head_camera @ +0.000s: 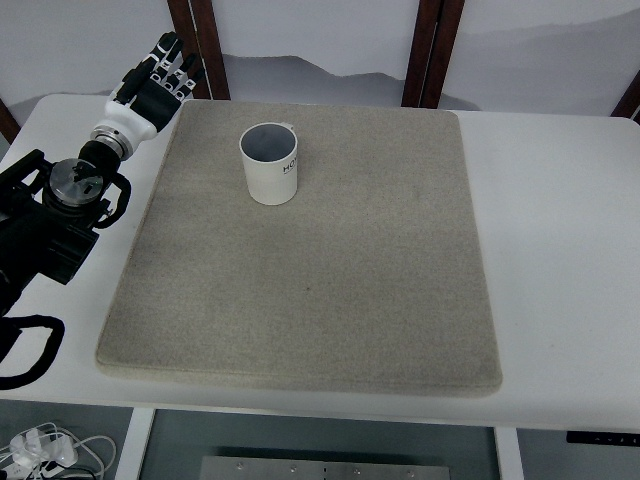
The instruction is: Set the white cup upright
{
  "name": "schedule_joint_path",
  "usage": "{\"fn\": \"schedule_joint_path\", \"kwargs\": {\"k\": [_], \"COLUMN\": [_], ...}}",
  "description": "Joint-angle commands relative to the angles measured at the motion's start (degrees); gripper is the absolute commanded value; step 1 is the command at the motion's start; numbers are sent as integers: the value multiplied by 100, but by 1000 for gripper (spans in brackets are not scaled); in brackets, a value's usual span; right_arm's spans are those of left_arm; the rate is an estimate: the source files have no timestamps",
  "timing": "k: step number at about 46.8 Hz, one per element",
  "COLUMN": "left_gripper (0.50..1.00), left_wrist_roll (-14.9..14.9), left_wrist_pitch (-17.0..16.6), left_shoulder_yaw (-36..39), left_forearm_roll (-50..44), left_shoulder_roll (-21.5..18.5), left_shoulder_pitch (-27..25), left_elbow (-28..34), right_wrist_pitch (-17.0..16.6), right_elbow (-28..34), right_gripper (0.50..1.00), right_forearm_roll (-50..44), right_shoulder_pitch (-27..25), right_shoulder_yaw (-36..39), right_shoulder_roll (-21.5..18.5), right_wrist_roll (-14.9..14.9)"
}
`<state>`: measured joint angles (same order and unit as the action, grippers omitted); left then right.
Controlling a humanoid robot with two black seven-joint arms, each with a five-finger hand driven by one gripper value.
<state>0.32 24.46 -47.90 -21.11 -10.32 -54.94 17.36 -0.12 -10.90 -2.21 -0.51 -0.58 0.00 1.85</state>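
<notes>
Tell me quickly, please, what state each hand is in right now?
Left hand: open, holding nothing, left of the white cup.
Right hand: not in view.

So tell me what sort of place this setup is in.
Most likely a robot test bench in a lab or workshop rather than a home. A bare white table holds only a grey mat with one white cup, and loose cables lie on the floor below.
</notes>
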Motion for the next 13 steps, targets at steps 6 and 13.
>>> {"fn": "schedule_joint_path", "kwargs": {"k": [6,13], "left_gripper": [1000,1000], "left_wrist_roll": [56,82], "left_wrist_pitch": [-161,-161], "left_shoulder_yaw": [-17,-17], "left_forearm_roll": [2,2], "left_shoulder_roll": [179,206], "left_shoulder_pitch": [-35,-61], "left_elbow": [-48,-48], "right_wrist_pitch": [3,-6], "right_elbow": [0,-9], "right_gripper": [952,952], "right_forearm_roll": [19,10], "right_shoulder_pitch": [-2,-2], "right_shoulder_yaw": [-3,6], "right_shoulder_roll": [0,0], "right_wrist_roll": [-35,-35]}}
